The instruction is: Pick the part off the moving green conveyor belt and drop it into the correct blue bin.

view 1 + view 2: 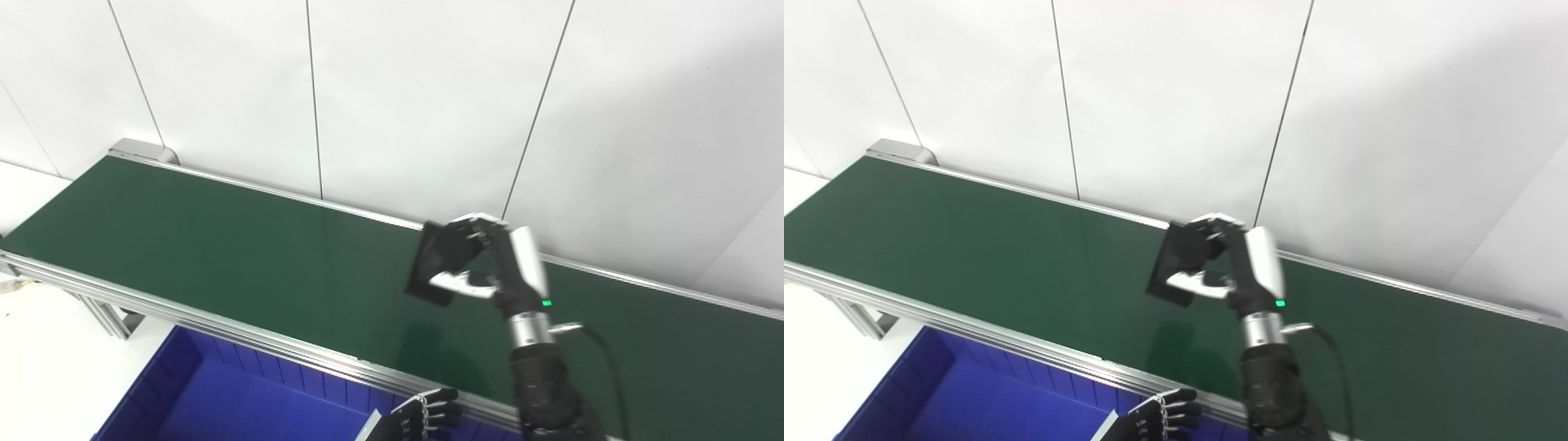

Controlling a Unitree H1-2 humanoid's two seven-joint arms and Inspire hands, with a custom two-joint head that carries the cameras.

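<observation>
A flat black rectangular part [432,266] is held tilted above the green conveyor belt [214,245], near the belt's far edge. My right hand [474,260] is shut on the part, fingers over its top edge and thumb under it. The part also shows in the right eye view [1173,269]. My left hand [422,416] is low at the bottom edge, over the blue bin [245,404], with its fingers open and holding nothing I can see.
The belt's aluminium front rail [184,318] runs between the belt and the blue bin. A white panelled wall [398,92] stands right behind the belt. A white floor or table [43,367] lies to the left.
</observation>
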